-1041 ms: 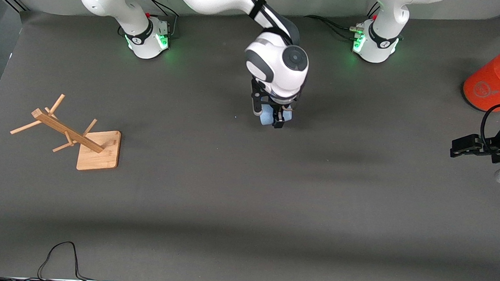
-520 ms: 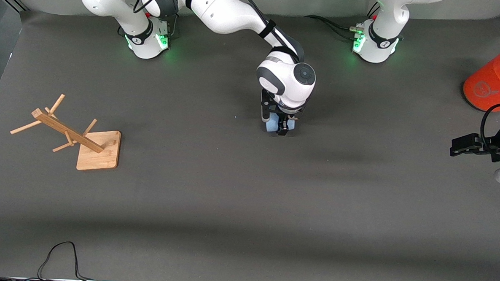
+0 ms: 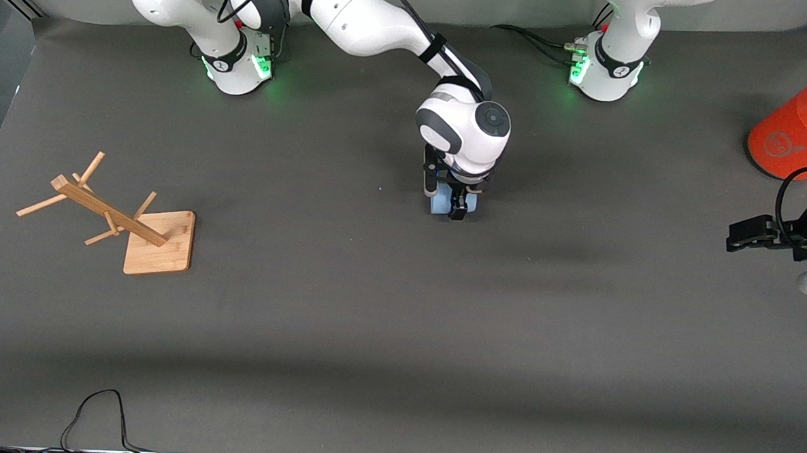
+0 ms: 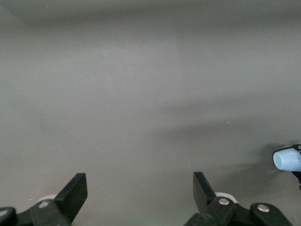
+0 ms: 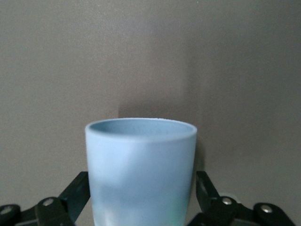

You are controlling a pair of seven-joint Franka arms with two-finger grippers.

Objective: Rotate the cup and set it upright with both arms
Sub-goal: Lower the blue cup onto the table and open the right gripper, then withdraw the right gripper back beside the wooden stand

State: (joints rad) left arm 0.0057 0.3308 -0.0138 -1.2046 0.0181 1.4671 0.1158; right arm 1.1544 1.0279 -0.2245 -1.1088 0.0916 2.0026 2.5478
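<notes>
While your left gripper (image 3: pixel 740 238) waits open at the table's three o'clock edge, your right gripper (image 3: pixel 449 200) is opening around the one cup (image 5: pixel 140 169) mid-table.

Front view: high, looking down across the table (image 3: pixel 399 335) at both bases. Right wrist view: close past its fingers (image 5: pixel 77 188) at the cup (image 5: pixel 141 169). Left wrist view: far from the same cup (image 4: pixel 287 160), over bare mat.

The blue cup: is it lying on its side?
Yes: the cup lies between the right gripper fingers, open mouth sideways. Left gripper waits.
</notes>
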